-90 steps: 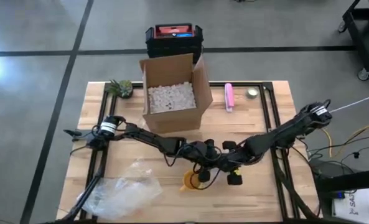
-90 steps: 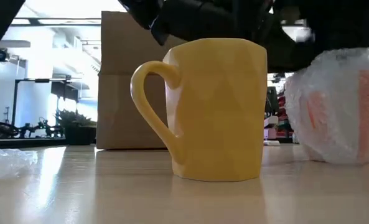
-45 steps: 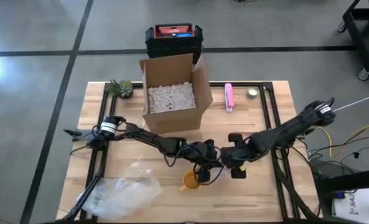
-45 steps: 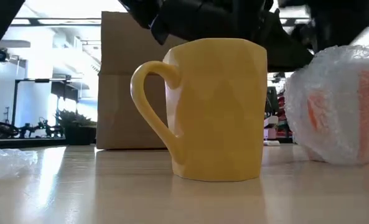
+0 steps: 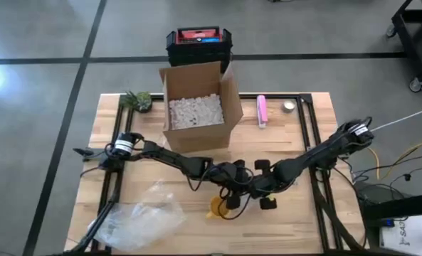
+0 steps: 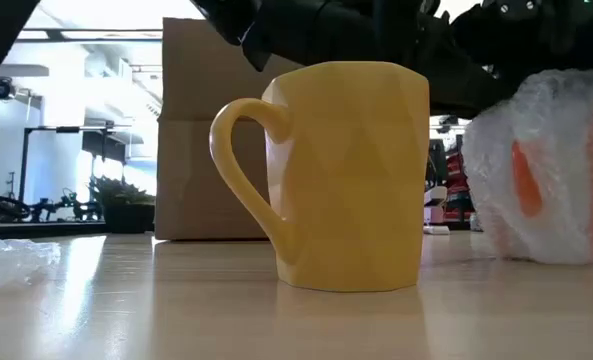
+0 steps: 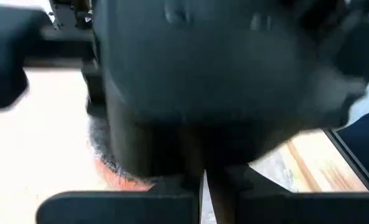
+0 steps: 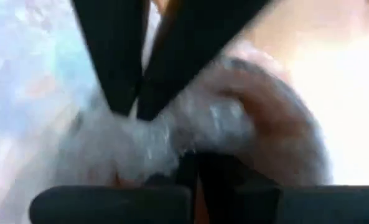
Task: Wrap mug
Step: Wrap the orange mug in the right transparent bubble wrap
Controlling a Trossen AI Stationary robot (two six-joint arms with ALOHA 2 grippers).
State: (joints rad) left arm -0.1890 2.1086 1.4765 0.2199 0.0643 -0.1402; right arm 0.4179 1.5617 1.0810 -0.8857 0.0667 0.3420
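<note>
Two end effectors: left (image 5: 233, 186), right (image 5: 262, 186), grips unclear; cardboard box (image 5: 194, 107) holds white packing fill (image 5: 195, 111)

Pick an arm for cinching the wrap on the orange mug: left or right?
Probably right. In the right wrist view its pincer sits shut on the bubble-wrapped orange mug. The left pincer is shut beside it, its fingertips at the wrap, with no wrap seen in it.

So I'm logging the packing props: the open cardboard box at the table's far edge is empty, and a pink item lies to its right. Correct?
Not quite. The high view shows the cardboard box holding white packing filler, not empty. The rest stands: the box is open at the table's far edge, and the pink item lies to its right.
</note>
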